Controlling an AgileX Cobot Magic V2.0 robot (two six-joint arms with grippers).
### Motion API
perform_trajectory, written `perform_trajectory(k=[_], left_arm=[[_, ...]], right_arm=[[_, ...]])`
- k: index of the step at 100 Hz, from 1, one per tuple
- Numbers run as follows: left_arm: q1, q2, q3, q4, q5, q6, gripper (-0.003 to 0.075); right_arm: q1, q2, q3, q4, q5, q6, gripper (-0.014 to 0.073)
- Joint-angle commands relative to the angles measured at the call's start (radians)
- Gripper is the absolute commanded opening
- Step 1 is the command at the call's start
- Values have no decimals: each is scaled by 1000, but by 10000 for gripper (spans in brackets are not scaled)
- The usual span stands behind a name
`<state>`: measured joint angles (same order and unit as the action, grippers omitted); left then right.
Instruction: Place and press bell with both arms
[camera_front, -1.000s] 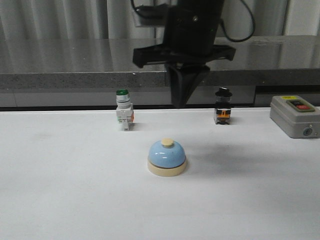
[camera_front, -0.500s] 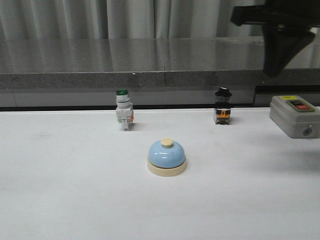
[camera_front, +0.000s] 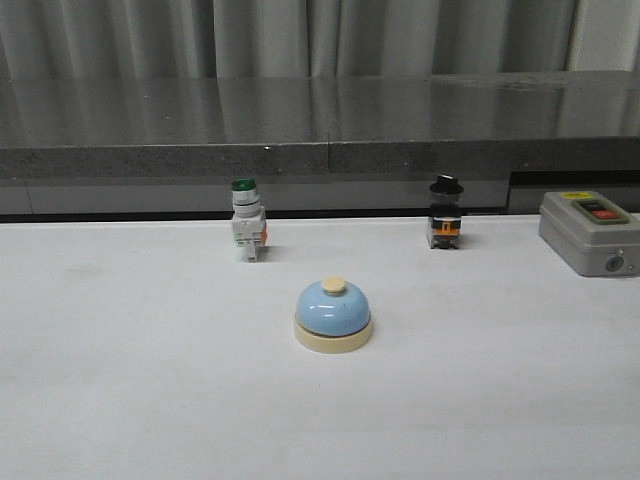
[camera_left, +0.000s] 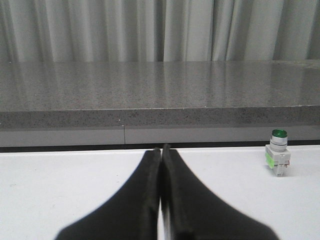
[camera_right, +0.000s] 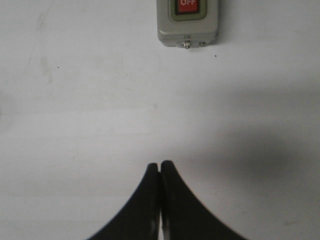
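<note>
Bell (camera_front: 334, 314) sits upright on the white table (camera_front: 140, 400), light-blue dome on cream base, cream button on top. Nothing touching it. No arm in the front view.

Using the bell as reference:
- green-capped push-button switch (camera_front: 247, 233) stands behind it and to the left, near the table's back edge, well apart from the bell. It also shows in the left wrist view (camera_left: 278, 159).
- black-capped switch (camera_front: 446, 213) with an orange band stands behind it and to the right, also near the back edge, well apart.
- grey box (camera_front: 590, 232) with a red button is far right of the bell, at the frame's right edge. In the right wrist view (camera_right: 187, 22) its red button reads "OFF".

Left gripper (camera_left: 161, 150): black fingers pressed together, tips touching, holding nothing. It is well above the table, pointing toward the grey stone ledge (camera_left: 150, 92) and curtain behind it.

Right gripper (camera_right: 159, 164): fingers also pressed together, empty. It looks down at a slant on bare table near the grey box, casting a shadow on the surface. Bell isn't in either wrist view.
</note>
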<state>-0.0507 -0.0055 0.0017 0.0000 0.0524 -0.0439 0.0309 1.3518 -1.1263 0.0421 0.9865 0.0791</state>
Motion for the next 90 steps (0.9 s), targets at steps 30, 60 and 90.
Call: perform_trajectory(k=[30,60,90], left_arm=[[2,-28,42,-6,-73,-9,-20],[2,-28,42,-6,-73,-9,-20],[2,-28,42,-6,-73,-9,-20]], right_arm=[[-6,-347,212,-2,-141,11,-60],[-6,-670,375,-2,-226,11,-60],[-6,-1016,536,-2,-337,11,-60]])
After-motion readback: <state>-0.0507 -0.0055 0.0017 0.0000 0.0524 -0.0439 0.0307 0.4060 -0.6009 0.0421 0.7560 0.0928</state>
